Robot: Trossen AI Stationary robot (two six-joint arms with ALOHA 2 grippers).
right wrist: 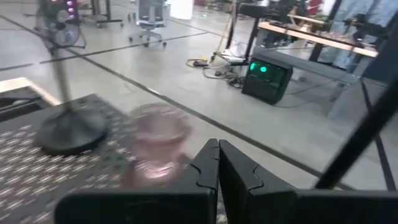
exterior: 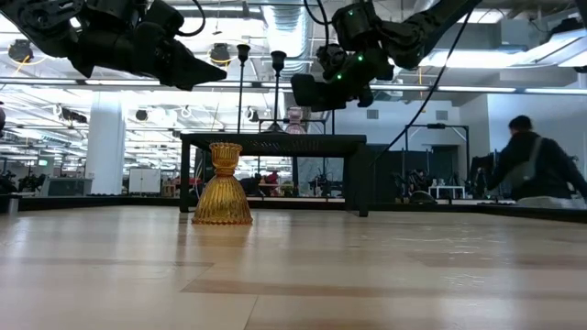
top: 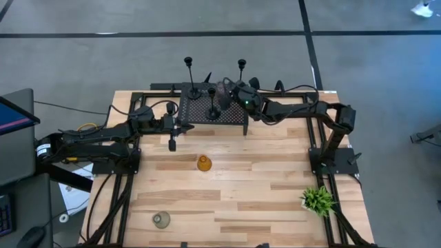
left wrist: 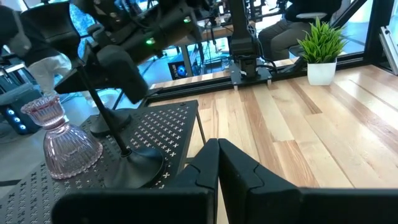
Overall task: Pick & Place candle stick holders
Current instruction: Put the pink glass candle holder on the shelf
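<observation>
Candle stick holders are sitting in two groups: three slim black holders (top: 212, 103) and the pink holder (left wrist: 61, 137) are standing on the black perforated rack (top: 234, 114) at the far edge of the table (top: 275, 207), while the amber holder (top: 204, 163) and the grey-green holder (top: 161, 220) are waiting on the bare wood, well apart from each other. Right gripper (right wrist: 217, 163) is hovering above the rack just beside the pink holder, its jaws pressed together and holding nothing, as the right wrist view is showing. Left gripper (left wrist: 217, 163) is hanging over the near-left corner of the rack, likewise closed and empty, with the amber holder standing on the table near it, toward the front. A small potted plant (top: 318, 200) is standing near the right front corner, and a seated person (exterior: 532, 170) is showing in the room beyond.

Step in hand, as a judgement: four of six holders are placed, so one arm is likely getting ready to fetch the amber holder. Next move is calling for opened jaws, a descent around the amber holder's narrow neck, and a clear path past the thin black stems, which could tip easily if brushed
</observation>
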